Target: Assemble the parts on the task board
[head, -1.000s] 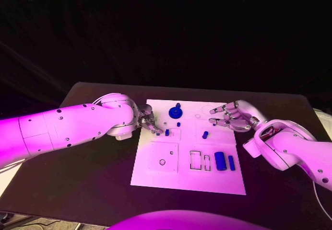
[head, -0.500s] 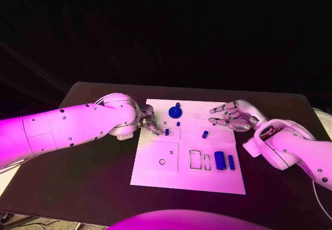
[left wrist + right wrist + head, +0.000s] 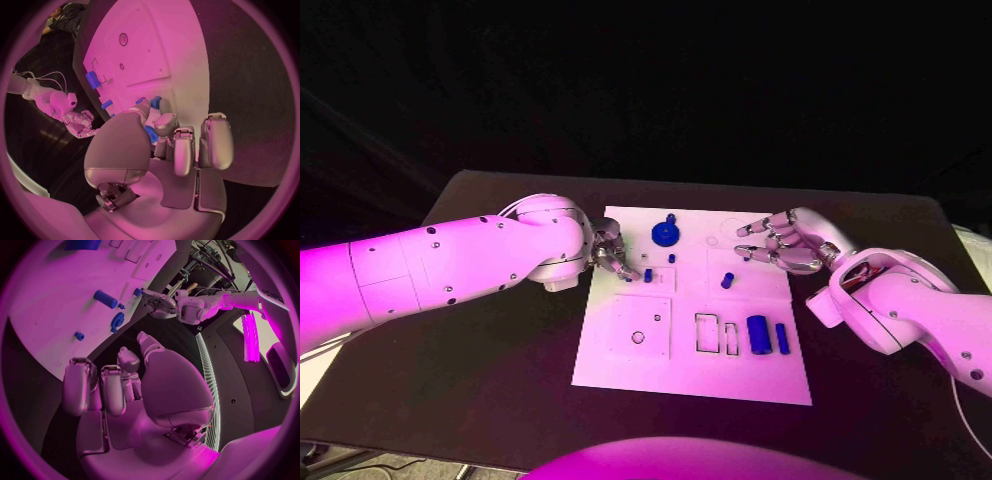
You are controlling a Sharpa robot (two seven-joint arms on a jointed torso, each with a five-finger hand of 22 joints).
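The task board (image 3: 689,360), a white plate, lies in the middle of the black bench (image 3: 488,390), its long side running away from the robot.

The left hand (image 3: 612,253) sits at the board's left edge, toward the far end. Its fingers are bunched together above the board near a small blue peg (image 3: 648,274), which stands on the board beyond the fingertips; in the left wrist view the blue pieces show on the board beyond the thumb and the curled fingers (image 3: 181,150), so the hand does not hold the peg.

The right hand (image 3: 783,243) hovers at the board's far right edge. Its fingers are loosely curled and spread, with nothing between them; the right wrist view shows the palm and fingers (image 3: 94,387) bare.

On the board, a round blue disc (image 3: 666,234) with a small stub on its far side sits near the far end, between the 2 hands. A tiny blue piece (image 3: 672,259) lies just on the near side of it. A short blue cylinder (image 3: 728,281) lies tilted toward the right side of the board, near the right hand. Closer to the robot, a larger blue block (image 3: 759,335) and a thin blue bar (image 3: 782,339) stand side by side near the right edge, just beside 2 outlined rectangular slots (image 3: 717,335). A small round hole (image 3: 638,338) marks the left half.
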